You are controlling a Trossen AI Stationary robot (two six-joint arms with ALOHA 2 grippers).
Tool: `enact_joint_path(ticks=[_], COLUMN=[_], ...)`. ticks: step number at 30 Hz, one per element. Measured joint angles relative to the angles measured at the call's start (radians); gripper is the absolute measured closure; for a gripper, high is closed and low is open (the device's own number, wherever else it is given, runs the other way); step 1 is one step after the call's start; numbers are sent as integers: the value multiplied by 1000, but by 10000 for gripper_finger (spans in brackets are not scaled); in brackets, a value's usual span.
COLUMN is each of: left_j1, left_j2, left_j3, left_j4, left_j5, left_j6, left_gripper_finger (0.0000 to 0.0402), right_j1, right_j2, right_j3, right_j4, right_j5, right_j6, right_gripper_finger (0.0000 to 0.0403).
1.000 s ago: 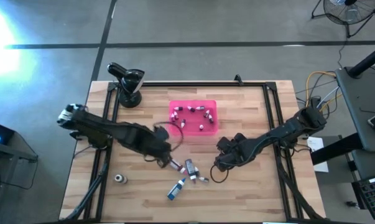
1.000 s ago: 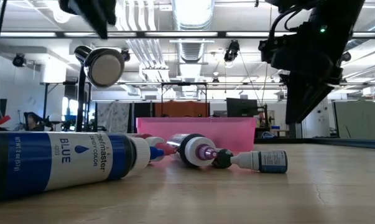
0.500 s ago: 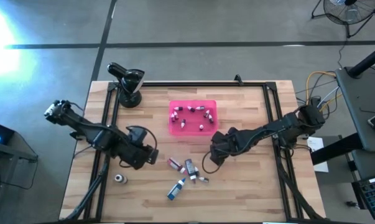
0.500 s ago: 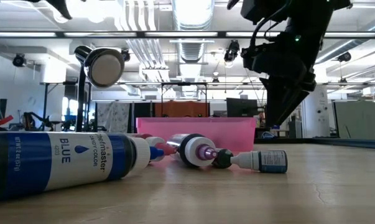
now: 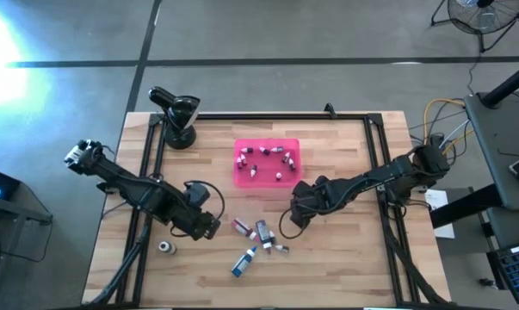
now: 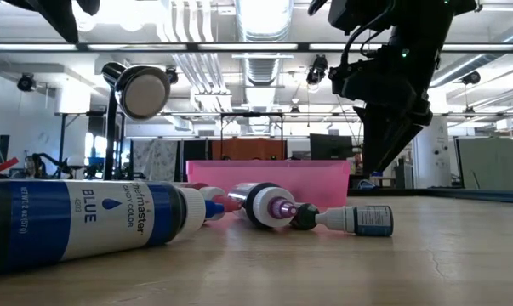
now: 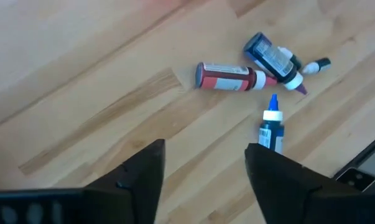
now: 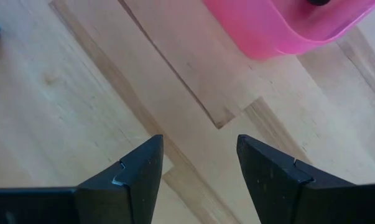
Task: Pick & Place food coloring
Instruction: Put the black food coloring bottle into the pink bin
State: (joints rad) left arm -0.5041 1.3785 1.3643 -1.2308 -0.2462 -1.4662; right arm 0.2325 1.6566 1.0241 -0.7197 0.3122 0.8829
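Several food coloring bottles lie on their sides on the wood between my grippers: a red one point(image 7: 227, 77), a dark one point(image 7: 271, 56) and a blue one point(image 7: 271, 127), the last big in the low view point(image 6: 86, 217). More bottles sit in the pink tray point(image 5: 267, 162). My left gripper point(image 5: 205, 226) hovers open to the left of the loose bottles, with nothing between its fingers point(image 7: 206, 174). My right gripper point(image 5: 293, 215) hangs open over bare wood just in front of the tray's right front corner point(image 8: 287, 25), with nothing between its fingers point(image 8: 199, 168).
A black lamp-like stand point(image 5: 175, 116) is at the far left corner. A small pale item point(image 5: 164, 248) lies near the front left. Dark rails run along the table's left and right sides. Bare wood lies in front of and to the right of the loose bottles.
My left gripper has drawn away from the loose bottles toward the table's left edge, rolling its wrist, and then crept a little nearer the front. My right gripper has swung toward the table's left, closer to the tray's front corner, and has since held still. The bottles have not moved.
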Motion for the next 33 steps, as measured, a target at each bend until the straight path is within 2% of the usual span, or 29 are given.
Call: enact_joint_path(ticks=[2,6,12,16,26,33], left_j1=[-2,-5,-57,-114,-288,-336], left_j2=[-1,-2,-1,-1,13,21], left_j3=[0,-23,-61,-61,-81,-209], left_j4=[-3,-23,-113,-186,-187,-41], left_j5=[24,151,314,323,305,357], left_j6=[10,10,-114,-220,-394,-424], left_gripper_finger=[176,144,144,150,152,152], right_j1=[0,-1,-2,-2,-2,-2], right_j2=[0,0,0,0,0,0], right_j3=[0,0,0,0,0,0], right_j4=[0,-1,-1,-1,1,3], right_j5=[0,0,-9,-23,-25,-25], right_j6=[0,0,0,0,-4,3], right_gripper_finger=[202,202,202,202,202,202])
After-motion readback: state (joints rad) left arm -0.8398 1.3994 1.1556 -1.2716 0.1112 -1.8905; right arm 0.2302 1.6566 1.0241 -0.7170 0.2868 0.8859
